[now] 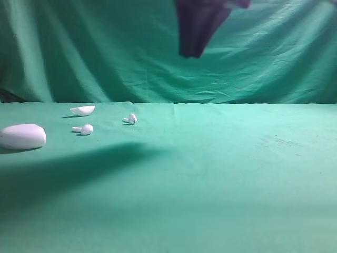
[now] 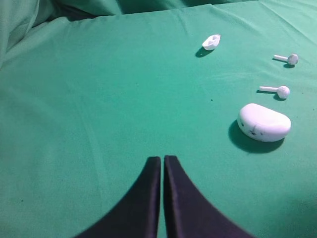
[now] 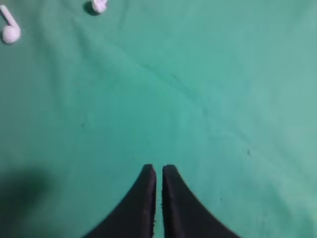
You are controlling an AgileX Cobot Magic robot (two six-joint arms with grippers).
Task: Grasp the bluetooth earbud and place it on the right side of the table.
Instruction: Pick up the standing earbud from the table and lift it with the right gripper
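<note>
Two small white stemmed earbuds lie on the left part of the green table [image 1: 221, 174]. The bluetooth earbud [image 1: 131, 119] [image 2: 288, 59], whose head seems to carry a darkish spot, is the farther right one; it shows cut off at the top edge of the right wrist view [image 3: 99, 5]. The all-white earbud [image 1: 84, 129] [image 2: 277, 90] [image 3: 10, 29] lies left of it. My right gripper [image 1: 190, 51] [image 3: 158, 167] hangs high above the table's middle, shut and empty, well right of both earbuds. My left gripper [image 2: 162, 157] is shut, empty, near the case.
A white oval case [image 1: 22, 136] [image 2: 264, 122] rests at the far left, with a white lid piece [image 1: 82, 109] [image 2: 211, 41] behind the earbuds. A green draped backdrop [image 1: 105, 52] rises behind the table. The table's right half is bare green cloth.
</note>
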